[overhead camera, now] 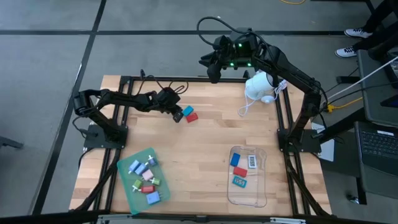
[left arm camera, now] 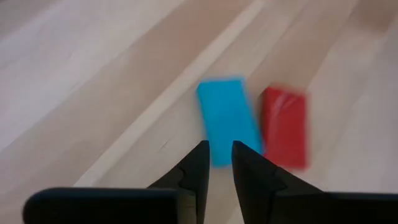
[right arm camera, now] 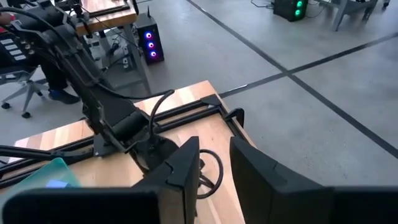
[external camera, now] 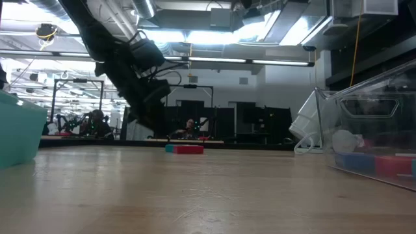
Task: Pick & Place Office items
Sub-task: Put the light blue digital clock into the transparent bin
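Wooden table, green tray and clear tray both holding office items.
My left gripper, fingers narrowly parted and empty, hangs just beside the light blue piece and red piece; my right gripper waits raised beyond the far edge.

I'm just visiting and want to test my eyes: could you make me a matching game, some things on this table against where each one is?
Things:
1. green tray
2. clear tray
3. white corded device
4. left gripper

Places:
A. far right corner of the table
B. near left part of the table
C. beside the loose blue piece and red piece
D. near right part of the table

Pairs: 1-B, 2-D, 3-A, 4-C
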{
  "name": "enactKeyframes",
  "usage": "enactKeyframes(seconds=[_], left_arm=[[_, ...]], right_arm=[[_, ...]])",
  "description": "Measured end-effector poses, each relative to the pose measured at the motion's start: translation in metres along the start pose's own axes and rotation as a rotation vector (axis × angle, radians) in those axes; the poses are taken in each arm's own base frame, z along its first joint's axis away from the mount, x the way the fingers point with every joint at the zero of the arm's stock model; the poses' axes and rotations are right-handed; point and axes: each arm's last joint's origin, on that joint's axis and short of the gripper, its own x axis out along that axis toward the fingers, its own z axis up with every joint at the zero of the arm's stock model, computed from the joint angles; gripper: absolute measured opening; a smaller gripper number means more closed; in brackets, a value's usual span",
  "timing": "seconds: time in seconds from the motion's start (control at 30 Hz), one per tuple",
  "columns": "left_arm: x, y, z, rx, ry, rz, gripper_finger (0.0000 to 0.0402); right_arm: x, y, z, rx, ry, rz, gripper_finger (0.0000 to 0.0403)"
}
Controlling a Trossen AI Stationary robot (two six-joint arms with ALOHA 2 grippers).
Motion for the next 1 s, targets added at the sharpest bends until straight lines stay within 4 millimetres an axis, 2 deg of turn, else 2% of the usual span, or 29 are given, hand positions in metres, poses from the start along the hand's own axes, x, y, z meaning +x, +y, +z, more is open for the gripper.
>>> enactKeyframes(seconds=[0.13, 0.23, 0.37, 0.53, 0.7, 0.83, 1.0], left_arm=[[-0.003, 0.000, 0.018, -0.099, -0.048, -0.104, 0.0079], [-0.006, 0.001, 0.031, -0.154, -0.064, -0.145, 0.0124], [-0.009, 0.001, 0.040, -0.154, -0.078, -0.062, 0.0203], [0.003, 0.003, 0.039, -0.144, -0.046, -0.028, 0.0265], [0.022, 0.000, 0.037, -0.156, 0.013, -0.010, 0.0278], [0.034, -0.009, 0.046, -0.118, 0.018, -0.014, 0.0275], [0.046, -0.017, 0.047, -0.004, 0.138, 0.070, 0.0275]], right_arm=[[0.000, 0.000, -0.001, 0.000, 0.012, -0.001, 0.0096], [0.000, 0.000, -0.002, -0.003, 0.017, -0.001, 0.0103], [0.001, 0.000, -0.002, -0.016, 0.020, -0.001, 0.0113], [0.001, 0.000, -0.002, -0.033, 0.020, -0.001, 0.0120], [0.001, 0.000, -0.002, -0.052, 0.020, 0.001, 0.0121], [0.001, 0.000, -0.002, -0.052, 0.022, 0.007, 0.0121], [0.001, 0.000, -0.003, -0.052, 0.029, 0.010, 0.0121]])
